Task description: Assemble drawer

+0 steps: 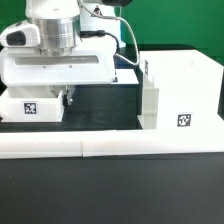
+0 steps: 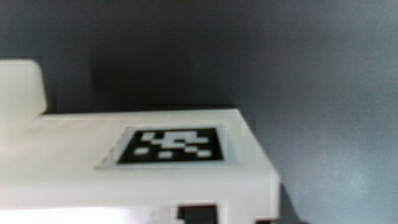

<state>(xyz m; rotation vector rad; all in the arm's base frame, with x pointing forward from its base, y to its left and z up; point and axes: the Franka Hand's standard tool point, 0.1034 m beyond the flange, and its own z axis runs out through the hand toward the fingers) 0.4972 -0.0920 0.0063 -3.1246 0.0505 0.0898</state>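
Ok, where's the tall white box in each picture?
Exterior view: the tall white box stands upright at the exterior view's right, with a square marker low on its front.
Wrist view: not in it; only a white marked part shows, close up.
Shared landmark: the black table, which is also the dark surface behind that part in the wrist view.

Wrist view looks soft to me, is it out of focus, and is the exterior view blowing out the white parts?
Wrist view: yes, soft throughout; the marker on the white part has fuzzy edges, though its squares can be told apart. Exterior view: sharper, but the box shell and arm are overexposed, their faces merging; the shell's marker reads clearly.
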